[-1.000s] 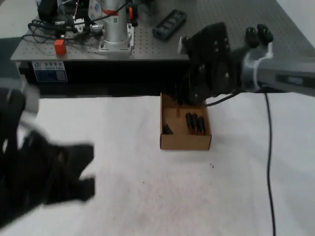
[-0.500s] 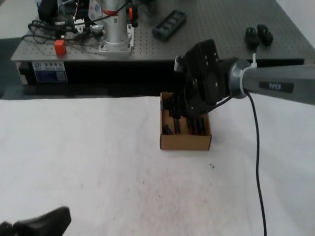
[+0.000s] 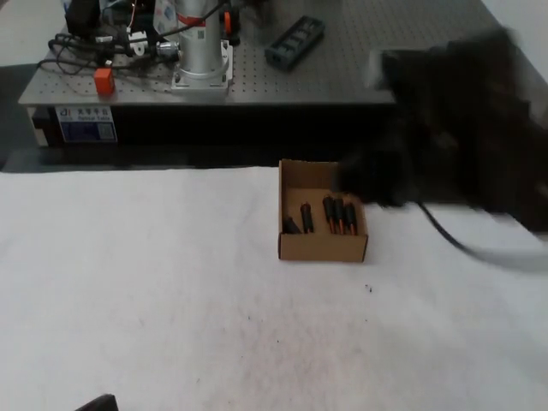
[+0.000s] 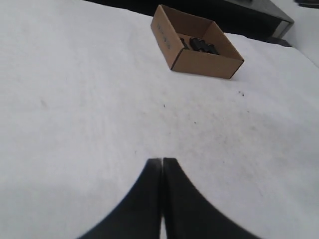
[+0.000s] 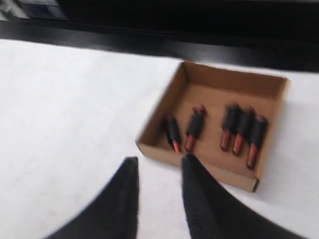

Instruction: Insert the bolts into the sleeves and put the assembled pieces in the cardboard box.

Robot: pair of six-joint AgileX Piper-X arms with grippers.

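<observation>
Five assembled pieces (image 5: 244,127) are laid flat, side by side, inside the cardboard box (image 5: 212,102). The job looks done, as none are seen out on the white cloth (image 4: 75,99). The right gripper (image 5: 158,159) is held near the box with its fingers spread apart, and nothing is gripped. The left gripper (image 4: 162,162) is held well away over the cloth, its fingers pressed together with nothing between them.

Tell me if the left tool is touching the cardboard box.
Apart. The left wrist view shows bare white cloth between the shut left tool and the cardboard box.
</observation>
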